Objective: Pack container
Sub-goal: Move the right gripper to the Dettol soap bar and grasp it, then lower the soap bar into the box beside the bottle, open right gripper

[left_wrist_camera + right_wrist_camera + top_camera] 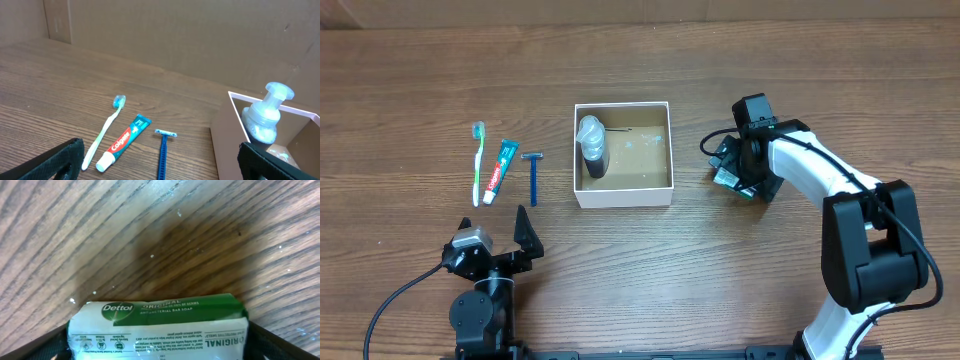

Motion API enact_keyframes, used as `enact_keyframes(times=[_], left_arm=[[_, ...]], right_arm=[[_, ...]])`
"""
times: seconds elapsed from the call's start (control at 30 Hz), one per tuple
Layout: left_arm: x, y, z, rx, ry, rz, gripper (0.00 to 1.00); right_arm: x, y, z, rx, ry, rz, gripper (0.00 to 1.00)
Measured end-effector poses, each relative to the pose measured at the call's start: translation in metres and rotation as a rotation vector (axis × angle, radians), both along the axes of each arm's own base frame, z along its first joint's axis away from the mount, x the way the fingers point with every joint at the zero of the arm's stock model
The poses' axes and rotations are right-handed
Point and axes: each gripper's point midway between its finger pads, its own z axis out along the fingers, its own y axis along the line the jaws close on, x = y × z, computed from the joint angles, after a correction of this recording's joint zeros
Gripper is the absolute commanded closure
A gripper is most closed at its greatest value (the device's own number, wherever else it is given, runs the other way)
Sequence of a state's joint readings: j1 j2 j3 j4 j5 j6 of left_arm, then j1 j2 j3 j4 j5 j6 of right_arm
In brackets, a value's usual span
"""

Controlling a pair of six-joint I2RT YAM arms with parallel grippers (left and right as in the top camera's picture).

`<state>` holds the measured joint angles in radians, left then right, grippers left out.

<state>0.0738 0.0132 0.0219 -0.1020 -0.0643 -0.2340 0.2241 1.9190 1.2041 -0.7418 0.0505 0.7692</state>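
Green-white soap bar point(159, 330) between right jaws, near container point(623, 196)

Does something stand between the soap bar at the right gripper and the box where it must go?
Nothing visible does. The table strip between the right gripper, with the soap bar between its fingers, and the container is bare. The spray bottle stands in the container's left part, away from that side.

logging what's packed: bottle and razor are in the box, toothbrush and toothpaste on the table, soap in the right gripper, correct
Not the razor: the overhead view shows it on the table beside the toothpaste and toothbrush. Only the bottle is in the box; the soap is in the right gripper.
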Motion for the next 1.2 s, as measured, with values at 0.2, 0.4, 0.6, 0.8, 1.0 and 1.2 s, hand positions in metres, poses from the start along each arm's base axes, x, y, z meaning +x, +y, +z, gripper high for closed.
enact_keyframes(times=[0.2,0.4,0.6,0.8,1.0,1.2], left_arm=[[0.000,0.000,0.000,0.000,0.000,0.000,0.00],[0.000,0.000,0.000,0.000,0.000,0.000,0.00],[0.000,0.000,0.000,0.000,0.000,0.000,0.00],[0.000,0.000,0.000,0.000,0.000,0.000,0.00],[0.000,0.000,0.000,0.000,0.000,0.000,0.00],[0.000,0.000,0.000,0.000,0.000,0.000,0.00]], right_arm=[[-0.001,-0.002,0.000,-0.011,-0.002,0.013,0.37],[-0.002,-0.002,0.000,-0.017,0.001,0.044,0.37],[-0.020,-0.006,0.007,-0.045,0.097,0.110,0.37],[0.033,0.020,0.101,-0.014,-0.063,0.264,0.37],[0.056,0.112,0.189,0.064,-0.371,0.490,0.37],[0.053,0.190,0.206,0.111,-0.517,0.623,0.37]])
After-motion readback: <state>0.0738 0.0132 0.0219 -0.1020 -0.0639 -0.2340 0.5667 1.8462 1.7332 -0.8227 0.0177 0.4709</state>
